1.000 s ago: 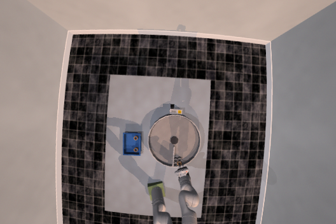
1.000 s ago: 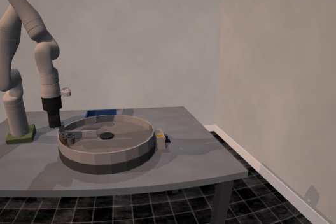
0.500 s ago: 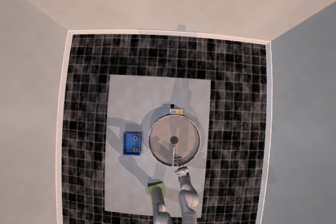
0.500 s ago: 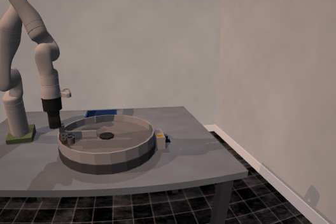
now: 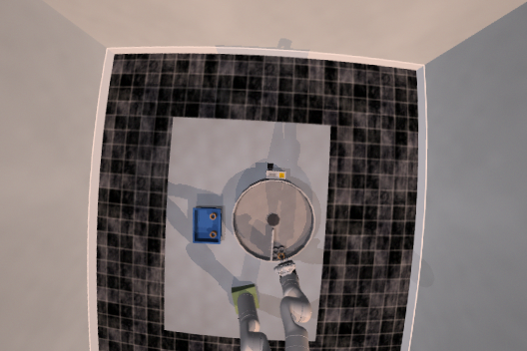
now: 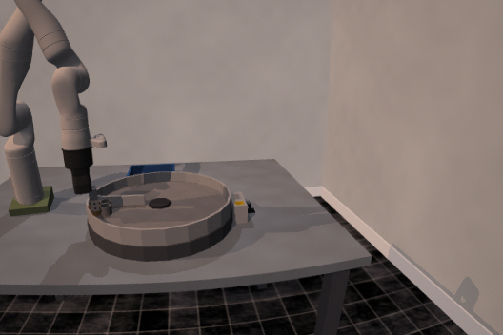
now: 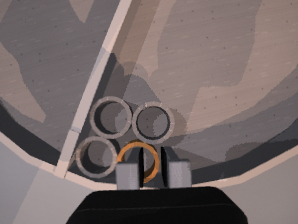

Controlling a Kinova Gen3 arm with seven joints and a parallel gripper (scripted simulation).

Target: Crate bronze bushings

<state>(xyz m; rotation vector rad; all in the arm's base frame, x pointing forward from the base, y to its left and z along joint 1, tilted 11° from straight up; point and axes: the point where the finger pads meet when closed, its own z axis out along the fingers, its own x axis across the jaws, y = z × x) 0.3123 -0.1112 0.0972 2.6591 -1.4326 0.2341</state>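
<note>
A bronze bushing (image 7: 137, 144) (image 6: 96, 213) stands on the turning table (image 5: 294, 205) (image 6: 191, 201) (image 7: 215, 65) beside its near rim. Three steel bushings stand around it, one (image 7: 111, 99) up-left, one (image 7: 172, 122) up-right and one (image 7: 96, 175) to its left in the wrist view. My gripper (image 7: 152, 160) (image 6: 95, 205) is partly open, one finger over the bronze ring's opening and the other just outside its right wall; it does not clamp the wall. The blue crate (image 5: 201, 225) (image 6: 152, 167) holds two bronze bushings, one (image 5: 213, 212) above the other (image 5: 213, 237) in the top view.
A thin straight bar (image 5: 272, 242) (image 6: 125, 200) (image 7: 88, 100) crosses the turning table from hub to rim, left of the bushings in the wrist view. The raised rim runs close by the gripper. A small box with a yellow label (image 5: 275, 175) (image 6: 240, 207) stands at the far side.
</note>
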